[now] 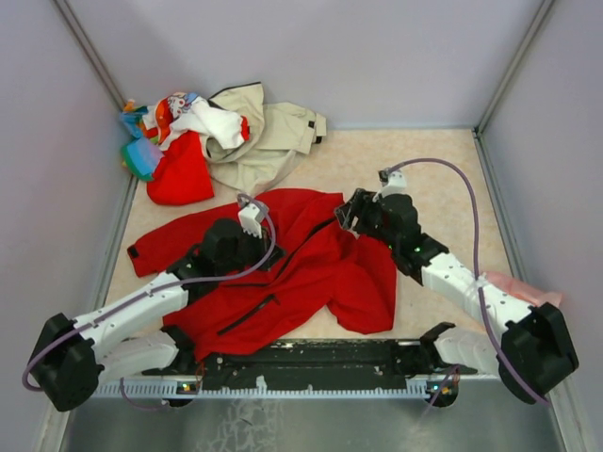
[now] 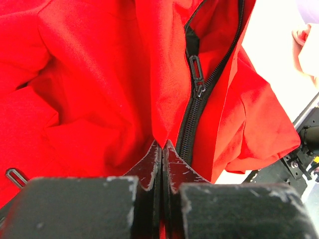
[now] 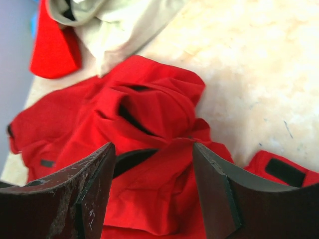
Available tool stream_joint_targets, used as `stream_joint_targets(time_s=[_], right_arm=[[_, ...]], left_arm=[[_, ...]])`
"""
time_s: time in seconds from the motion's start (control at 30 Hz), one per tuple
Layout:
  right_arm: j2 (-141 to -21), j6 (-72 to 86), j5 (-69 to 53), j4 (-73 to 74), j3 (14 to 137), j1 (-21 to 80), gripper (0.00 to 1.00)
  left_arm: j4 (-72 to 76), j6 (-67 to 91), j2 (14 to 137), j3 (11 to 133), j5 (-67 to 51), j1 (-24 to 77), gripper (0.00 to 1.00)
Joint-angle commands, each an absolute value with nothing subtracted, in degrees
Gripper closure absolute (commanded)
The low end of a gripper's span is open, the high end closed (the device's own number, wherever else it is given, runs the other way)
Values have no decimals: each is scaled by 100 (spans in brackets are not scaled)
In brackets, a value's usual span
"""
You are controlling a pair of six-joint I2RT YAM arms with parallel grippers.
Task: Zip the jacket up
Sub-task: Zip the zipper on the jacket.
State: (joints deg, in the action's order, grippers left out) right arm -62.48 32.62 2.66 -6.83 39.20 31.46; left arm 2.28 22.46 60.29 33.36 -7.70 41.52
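White-black arms (image 1: 132, 311), lilac cables (image 1: 477, 235)

Jacket (image 1: 325, 268) partly under left arm (image 1: 137, 305)

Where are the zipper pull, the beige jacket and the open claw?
Zipper pull (image 2: 196, 67): left wrist view, on its black tab.
Beige jacket (image 1: 275, 139): top view, on its middle.
Open claw (image 3: 151, 149): right wrist view, between its fingertips.

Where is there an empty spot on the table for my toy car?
The bare table on the far right, bordered by the beige jacket, the red jacket and the right wall. The far-left corner is crowded with a clothes pile, and the red jacket fills the middle.
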Motion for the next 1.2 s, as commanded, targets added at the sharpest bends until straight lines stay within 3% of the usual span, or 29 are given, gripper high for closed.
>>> stream_joint_targets(time_s=[0.0, 0.37, 0.57, 0.9, 1.17], right_arm=[[-6352, 3256, 962, -441, 3871, 3199, 37], [-5086, 3176, 677, -1411, 1840, 3199, 52], [-4686, 3050, 395, -1735, 1258, 3199, 52], [-3728, 2133, -70, -1106, 2150, 3311, 49], [-4684, 1664, -1199, -1152, 3482, 3352, 49]], left_arm=[[6, 2107, 5715, 3403, -406, 4192, 100], [146, 2205, 5634, 3443, -135, 4192, 100], [211, 2248, 5693, 3436, -284, 4192, 100], [291, 2139, 5748, 3614, -763, 4192, 100], [45, 1754, 5738, 3963, -1012, 4192, 100]])
